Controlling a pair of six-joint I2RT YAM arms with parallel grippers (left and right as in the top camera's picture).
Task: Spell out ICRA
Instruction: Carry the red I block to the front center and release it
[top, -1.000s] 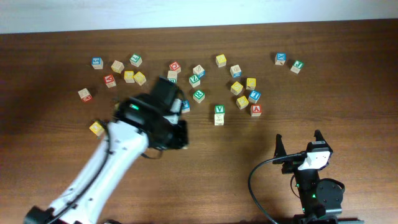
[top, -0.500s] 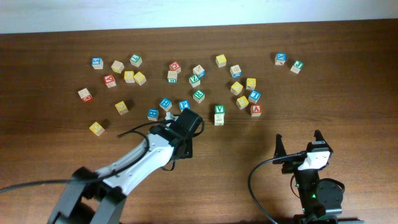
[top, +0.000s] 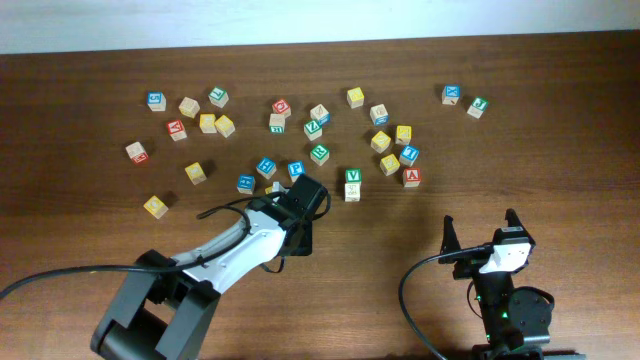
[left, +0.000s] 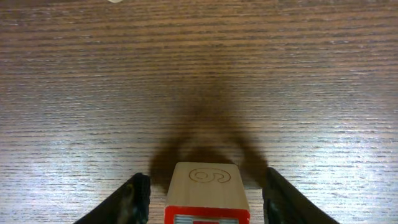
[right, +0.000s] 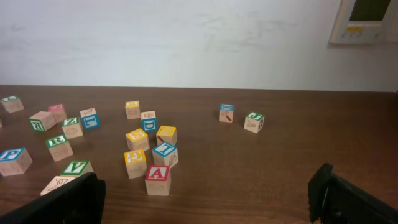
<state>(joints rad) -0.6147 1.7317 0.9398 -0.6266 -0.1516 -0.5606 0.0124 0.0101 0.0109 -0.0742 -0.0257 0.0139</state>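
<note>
My left gripper (top: 300, 216) (left: 206, 199) is down at the table's front middle, below the cube cluster. A wooden cube with a red-framed top (left: 206, 193) stands on the wood between its fingers (left: 138, 198), with a gap on each side; the jaws are open. The cube's letter is cut off by the frame edge, and the overhead view hides the cube under the gripper. The red A cube (top: 411, 177) (right: 157, 179) sits right of centre, a yellow cube that looks like the C (top: 389, 163) (right: 135, 163) beside it. The green R cube (top: 319, 154) (right: 58, 147) lies further left. My right gripper (top: 482, 232) (right: 205, 199) stands open and empty.
Many other letter cubes lie scattered across the back half of the table, among them a green V cube (top: 352, 177) just right of my left gripper and two cubes (top: 451, 94) at the far right. The white wall runs along the back edge.
The left arm has swung in and the gripper has come down. Its jaws have widened away from the red-framed cube. The right arm has not moved.
</note>
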